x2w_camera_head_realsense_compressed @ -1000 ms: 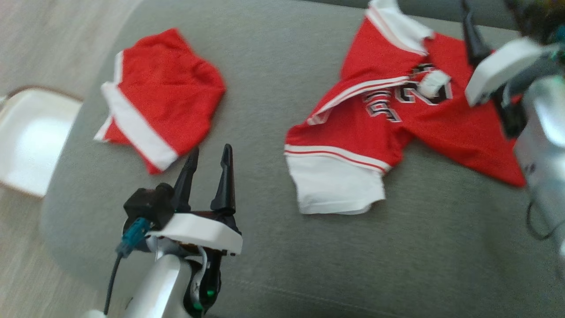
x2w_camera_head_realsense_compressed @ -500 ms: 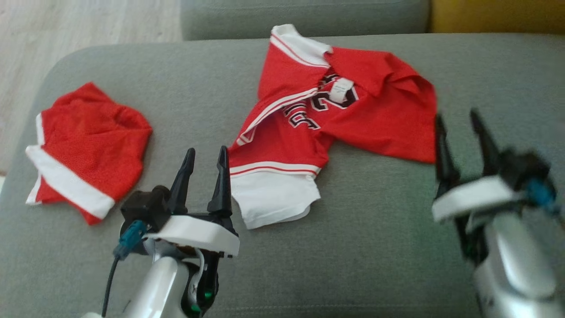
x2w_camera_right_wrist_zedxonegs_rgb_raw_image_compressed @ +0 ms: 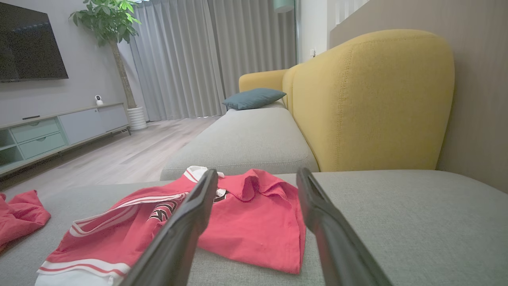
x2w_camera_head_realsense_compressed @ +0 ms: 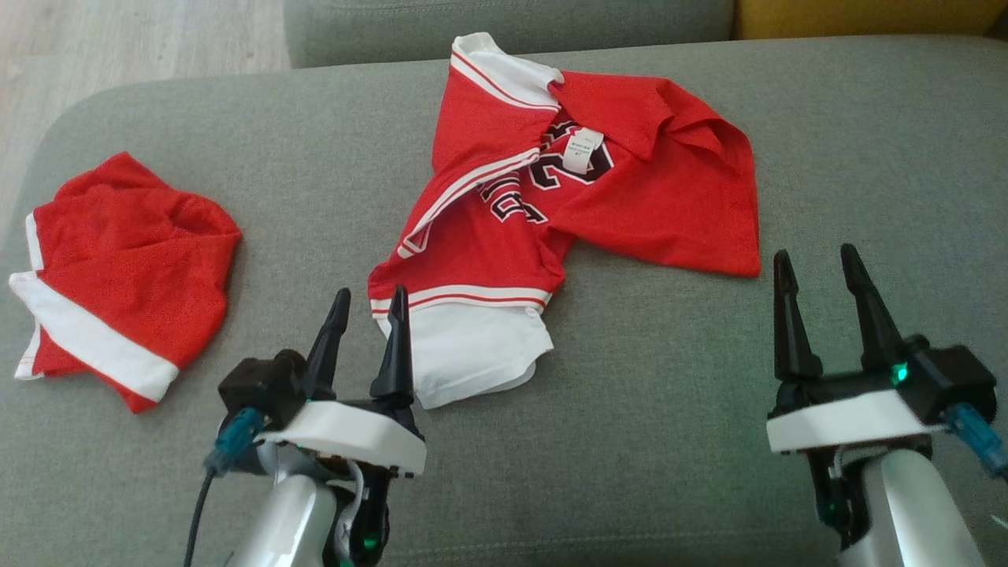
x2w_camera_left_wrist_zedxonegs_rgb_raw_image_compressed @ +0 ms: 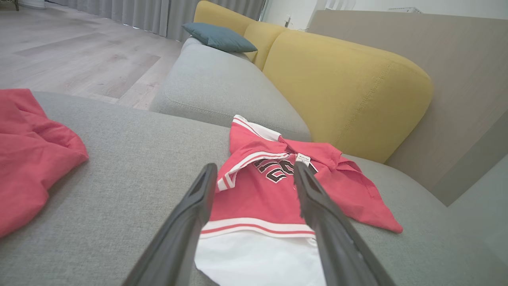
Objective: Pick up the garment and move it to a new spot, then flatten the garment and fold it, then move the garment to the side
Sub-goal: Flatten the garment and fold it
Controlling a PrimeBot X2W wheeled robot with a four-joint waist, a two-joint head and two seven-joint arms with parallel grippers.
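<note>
Head view: crumpled jersey (x2w_camera_head_realsense_compressed: 482, 256) on sofa (x2w_camera_head_realsense_compressed: 669, 441)

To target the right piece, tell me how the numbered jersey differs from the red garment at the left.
The jersey bears black lettering and a white label; the left garment is plain red with a white band. The jersey sprawls wide and rumpled; the left garment sits in a compact bundle. Both are red with white trim and lie on the grey cushion, unheld.
</note>
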